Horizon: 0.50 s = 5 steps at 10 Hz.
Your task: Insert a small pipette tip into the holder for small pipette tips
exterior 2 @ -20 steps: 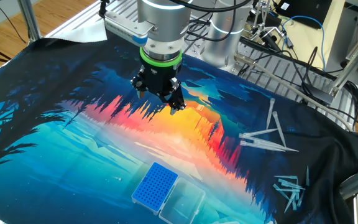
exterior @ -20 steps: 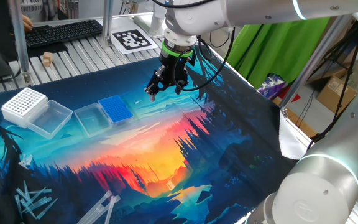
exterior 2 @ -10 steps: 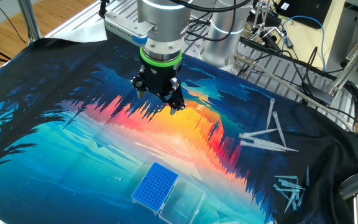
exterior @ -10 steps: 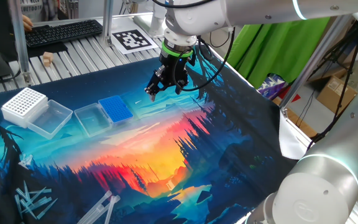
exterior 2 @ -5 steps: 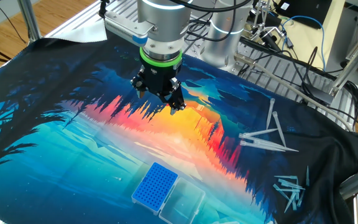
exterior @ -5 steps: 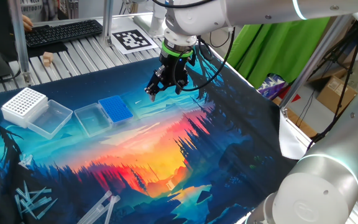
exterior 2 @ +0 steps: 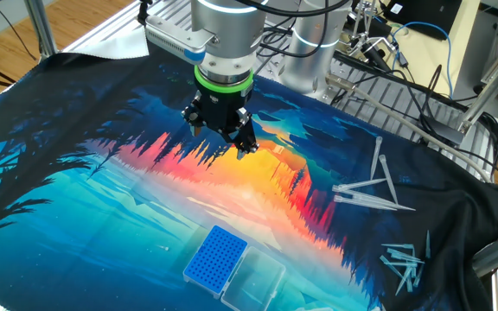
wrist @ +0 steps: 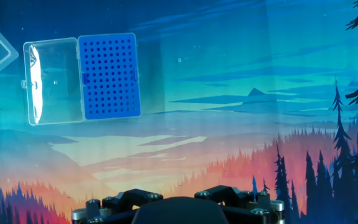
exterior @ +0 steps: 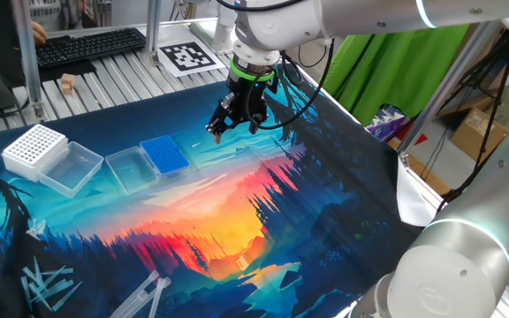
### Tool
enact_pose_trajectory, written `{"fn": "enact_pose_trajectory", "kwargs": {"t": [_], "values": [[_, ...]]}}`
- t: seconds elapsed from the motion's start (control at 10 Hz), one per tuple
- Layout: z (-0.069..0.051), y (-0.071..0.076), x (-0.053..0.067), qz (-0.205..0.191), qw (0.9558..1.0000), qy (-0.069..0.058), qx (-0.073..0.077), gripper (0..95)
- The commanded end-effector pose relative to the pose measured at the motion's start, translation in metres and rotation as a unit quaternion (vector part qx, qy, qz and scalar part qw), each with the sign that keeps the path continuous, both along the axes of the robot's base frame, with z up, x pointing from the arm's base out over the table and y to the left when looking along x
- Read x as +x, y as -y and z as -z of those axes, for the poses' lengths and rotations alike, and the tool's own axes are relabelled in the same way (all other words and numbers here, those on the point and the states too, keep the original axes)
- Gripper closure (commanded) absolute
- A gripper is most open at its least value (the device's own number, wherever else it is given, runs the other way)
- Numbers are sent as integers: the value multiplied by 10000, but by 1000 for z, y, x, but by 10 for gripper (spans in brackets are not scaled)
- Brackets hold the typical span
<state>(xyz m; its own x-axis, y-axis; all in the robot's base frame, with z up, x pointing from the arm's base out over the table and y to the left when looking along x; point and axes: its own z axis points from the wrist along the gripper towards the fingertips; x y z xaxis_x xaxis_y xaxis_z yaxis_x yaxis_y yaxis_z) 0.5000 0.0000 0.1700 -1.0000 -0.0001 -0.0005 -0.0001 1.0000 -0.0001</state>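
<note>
Fingers (exterior: 216, 131) poised above the desk (exterior: 325, 221), grip state impossible to tell. Blue holder (exterior: 163, 155) lying off to one side, clear lid (wrist: 53, 81) open beside it. Loose small tips (exterior 2: 402, 262) scattered well apart from it.

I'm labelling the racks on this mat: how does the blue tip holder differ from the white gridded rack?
The blue tip holder is a deep blue, while the white gridded rack is plain white. The blue holder looks smaller and flatter; the white rack looks bigger and taller. The blue holder lies nearer the gripper; the white rack sits farther out, towards the mat's end. Both are rectangular hole grids, each with an open clear lid lying beside it.
</note>
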Motion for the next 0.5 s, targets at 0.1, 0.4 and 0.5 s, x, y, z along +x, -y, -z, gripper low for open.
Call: {"fn": "enact_pose_trajectory", "kwargs": {"t": [0.1, 0.4, 0.5], "values": [[0, 0, 0, 3733, 9275, -76, 164, 950], [2, -1, -4, 3716, 9282, -79, 175, 950], [2, -1, -5, 3710, 9284, -80, 178, 950]]}}
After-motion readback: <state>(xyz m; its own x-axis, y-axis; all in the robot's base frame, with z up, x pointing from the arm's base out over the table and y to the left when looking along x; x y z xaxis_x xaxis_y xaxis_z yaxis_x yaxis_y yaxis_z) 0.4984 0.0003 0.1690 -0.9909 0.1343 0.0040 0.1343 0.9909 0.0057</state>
